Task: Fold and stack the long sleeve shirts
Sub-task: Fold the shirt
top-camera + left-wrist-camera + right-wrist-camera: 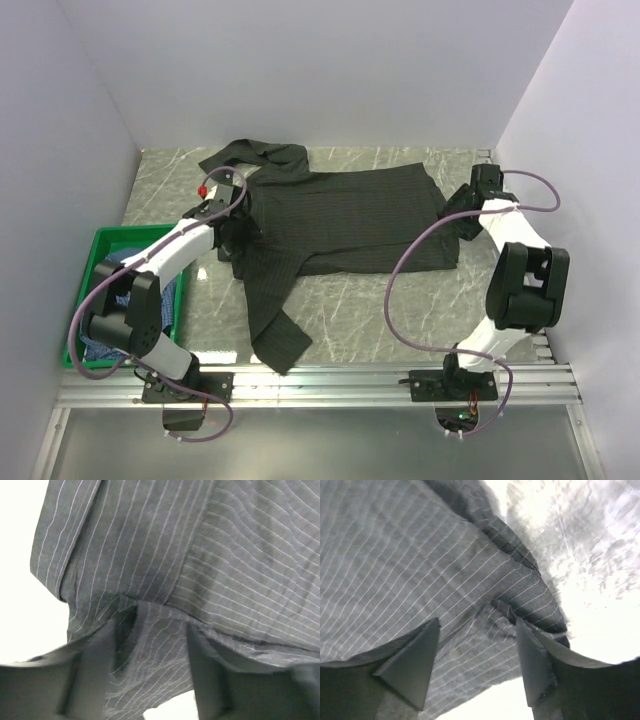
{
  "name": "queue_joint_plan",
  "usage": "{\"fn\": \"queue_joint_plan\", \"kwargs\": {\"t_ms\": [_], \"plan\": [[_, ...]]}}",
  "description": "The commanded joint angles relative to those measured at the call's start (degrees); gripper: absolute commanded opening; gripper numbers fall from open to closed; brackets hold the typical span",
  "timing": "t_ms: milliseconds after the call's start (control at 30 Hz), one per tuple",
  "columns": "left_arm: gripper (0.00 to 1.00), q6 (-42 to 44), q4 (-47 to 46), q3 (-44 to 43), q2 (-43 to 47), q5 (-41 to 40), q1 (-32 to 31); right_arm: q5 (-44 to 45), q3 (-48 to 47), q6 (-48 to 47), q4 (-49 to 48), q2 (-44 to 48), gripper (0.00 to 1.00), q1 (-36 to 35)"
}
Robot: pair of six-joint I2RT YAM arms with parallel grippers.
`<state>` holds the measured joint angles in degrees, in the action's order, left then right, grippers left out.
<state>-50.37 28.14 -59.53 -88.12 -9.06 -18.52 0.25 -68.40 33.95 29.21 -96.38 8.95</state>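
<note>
Two ends of one long axis to mind: black shirt (350, 215) spread flat on the tabletop (400, 300), collar toward 9 o'clock and hem toward 3 o'clock in the overhead view, so lengthwise from side to side in front of both arms. Found at the collar-and-shoulder end, the left pincer (232, 228), fingers parted, striped cloth lying loose in the gap, nothing clamped. Found at the hem end, on the 3 o'clock edge, the right pincer (452, 218), likewise parted, a hem corner under and between the fingers but not pinched. Nearer to the collar, then, the left arm; nearer to the hem, the right. Trailing toward 6 o'clock from the shoulder end, one sleeve (272, 335), reaching close to the near edge of the tabletop; bunched toward 11 o'clock, the other sleeve (250, 155). Likely a job for the left arm, that near sleeve, lying on its side and well apart from the right pincer. Waiting at 8 o'clock in the green crate (100, 238), the blue shirt (103, 350), partly hidden by the left arm. Judged early in the task: sleeves not yet tucked in, nothing stacked.
</note>
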Motion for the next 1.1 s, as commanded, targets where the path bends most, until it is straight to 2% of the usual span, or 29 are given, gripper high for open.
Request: {"fn": "queue_joint_plan", "kwargs": {"t_ms": [0,33,133,233,467,567,767,800,933,967,1033,1067], "plan": [[0.66,1.4,-0.7,-3.6,1.5,0.2,0.2,0.6,0.5,-2.8,-2.0,7.9,0.71,-1.6],[0.72,1.6,-0.4,-4.4,2.4,0.3,0.2,-0.1,1.4,-2.8,-2.4,9.0,0.72,-1.7],[0.82,2.8,0.9,-5.2,4.3,0.5,0.2,-4.6,6.4,-2.8,-5.0,12.3,0.73,-3.0],[0.86,5.1,1.7,-4.5,6.2,1.0,0.3,-9.4,11.3,-2.9,-9.2,13.1,0.73,-3.8],[0.84,9.4,0.6,1.3,10.2,1.0,0.6,-11.9,16.1,-1.1,-17.2,6.8,0.67,-2.2],[0.83,10.1,0.2,4.1,11.3,0.8,1.3,-10.4,16.1,-1.0,-17.5,5.1,0.66,-0.9],[0.82,10.6,-0.5,7.4,12.4,-0.5,3.0,-9.4,14.7,-4.2,-15.5,9.5,0.67,-2.6],[0.82,10.5,-0.5,8.0,12.4,-0.5,3.2,-9.7,14.6,-5.1,-15.0,10.6,0.68,-4.2],[0.81,10.8,0.6,8.3,12.8,0.3,5.5,-6.9,15.5,-13.1,-12.1,16.3,0.68,-18.8],[0.82,11.3,0.9,8.5,13.2,0.4,6.0,-6.7,15.8,-14.3,-11.9,18.2,0.68,-26.5],[0.82,11.7,0.9,8.8,14.9,0.4,7.7,-6.2,16.9,-17.4,-11.4,19.8,0.68,-33.8],[0.82,12.4,1.1,8.8,15.4,0.3,8.4,-5.7,17.2,-18.3,-11.1,20.9,0.68,-40.7]]}}
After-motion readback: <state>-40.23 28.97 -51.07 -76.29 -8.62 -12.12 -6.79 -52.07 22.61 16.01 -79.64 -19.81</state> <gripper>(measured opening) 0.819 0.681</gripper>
